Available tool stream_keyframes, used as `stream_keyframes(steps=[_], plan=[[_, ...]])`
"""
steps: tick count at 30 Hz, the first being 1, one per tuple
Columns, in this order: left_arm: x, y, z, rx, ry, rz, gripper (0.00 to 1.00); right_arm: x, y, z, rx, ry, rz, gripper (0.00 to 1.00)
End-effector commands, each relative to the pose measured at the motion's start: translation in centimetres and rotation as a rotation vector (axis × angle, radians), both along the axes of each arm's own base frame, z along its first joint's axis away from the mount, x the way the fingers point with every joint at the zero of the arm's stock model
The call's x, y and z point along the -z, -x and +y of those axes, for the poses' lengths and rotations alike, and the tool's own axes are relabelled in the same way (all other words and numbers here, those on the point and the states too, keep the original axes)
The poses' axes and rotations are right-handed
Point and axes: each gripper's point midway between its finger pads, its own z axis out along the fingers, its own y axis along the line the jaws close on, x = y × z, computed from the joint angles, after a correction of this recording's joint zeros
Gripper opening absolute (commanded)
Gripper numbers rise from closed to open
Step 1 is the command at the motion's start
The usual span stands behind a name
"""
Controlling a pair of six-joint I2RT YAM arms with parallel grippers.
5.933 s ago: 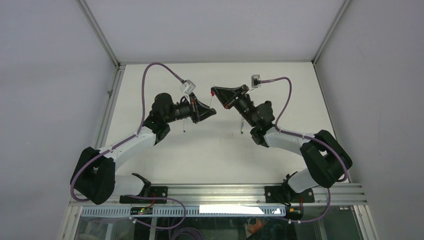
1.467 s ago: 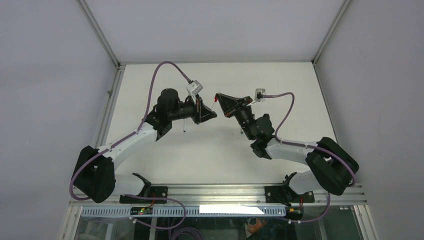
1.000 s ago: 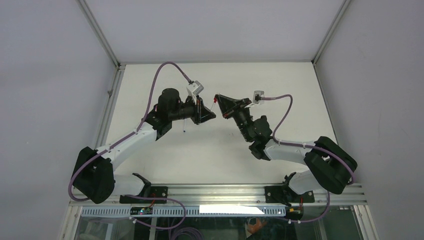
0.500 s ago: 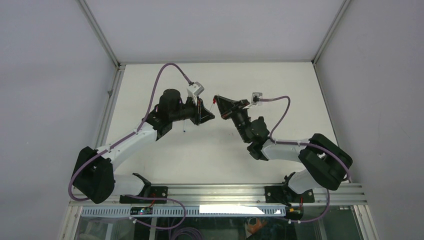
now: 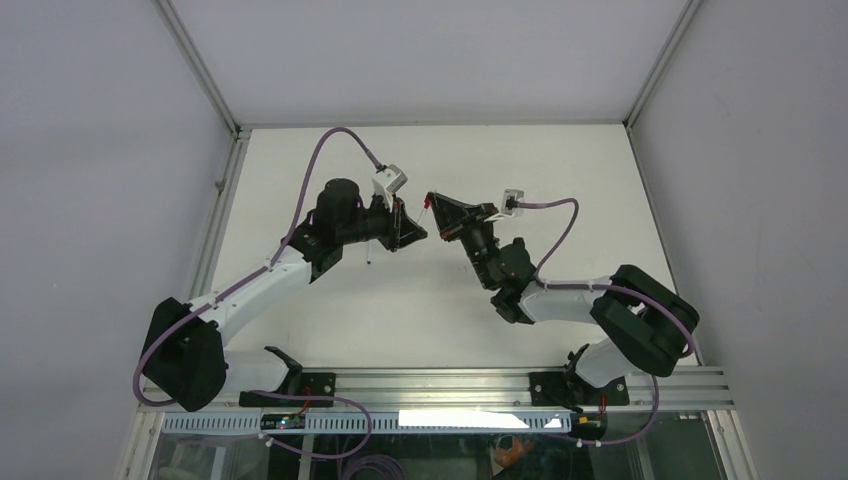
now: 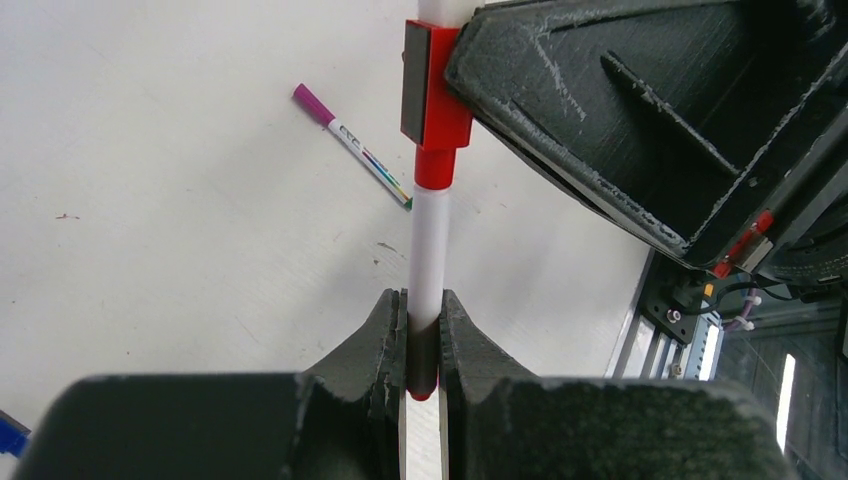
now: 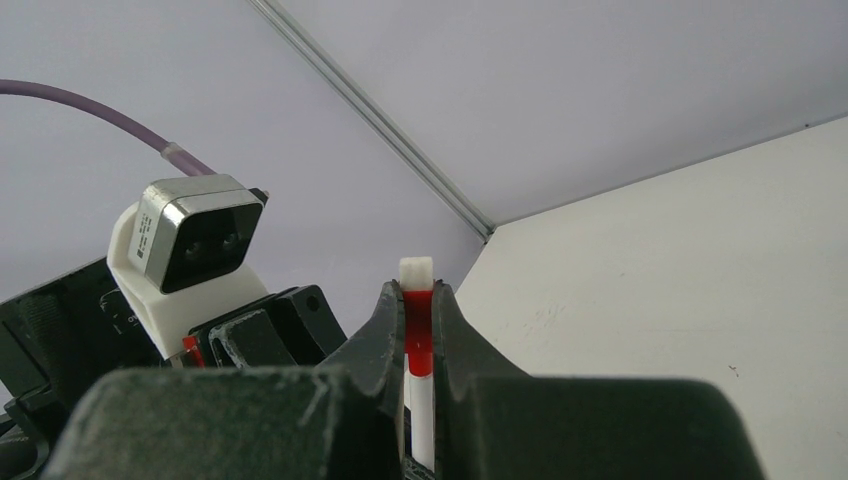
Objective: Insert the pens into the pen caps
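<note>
In the left wrist view my left gripper (image 6: 422, 300) is shut on a thin white pen (image 6: 430, 235) with a red end that shows between the jaws. The pen's far end sits in the mouth of the red pen cap (image 6: 436, 110). My right gripper (image 7: 417, 290) is shut on that red cap (image 7: 418, 325), and the white shaft (image 7: 423, 415) shows below it. From above, the two grippers (image 5: 418, 236) (image 5: 431, 203) meet tip to tip over the table's middle. A second pen (image 6: 352, 148), purple-tipped, lies on the table. A blue cap (image 6: 9, 436) shows at the frame edge.
A thin pen (image 5: 368, 254) lies on the white table (image 5: 560, 160) just under the left arm. Grey walls and metal frame rails (image 5: 222, 190) enclose the table on three sides. The left wrist camera (image 7: 190, 250) is close in front of the right gripper.
The right arm has shifted a little and its gripper has turned and moved slightly lower. The left gripper has shifted only slightly. Both grips are unchanged.
</note>
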Motion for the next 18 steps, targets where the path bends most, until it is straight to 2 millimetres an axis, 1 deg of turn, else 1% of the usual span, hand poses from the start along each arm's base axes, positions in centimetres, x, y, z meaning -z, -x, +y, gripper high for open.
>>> stream_keyframes(steps=[1, 10, 15, 18], plan=[[-16.1, -4.7, 1.7, -0.213, 0.284, -0.466, 0.0, 9.9, 7.9, 6.1, -0.366, 0.262, 0.162, 0.0], [-16.1, -4.6, 1.9, -0.219, 0.279, -0.475, 0.0, 10.6, 8.6, 6.9, -0.385, 0.26, 0.175, 0.0], [-15.9, -4.6, 1.9, -0.217, 0.274, -0.472, 0.0, 10.6, 8.5, 6.8, -0.378, 0.273, 0.173, 0.0], [-16.1, -4.5, 2.0, -0.219, 0.277, -0.477, 0.0, 10.9, 8.7, 6.9, -0.38, 0.277, 0.179, 0.0]])
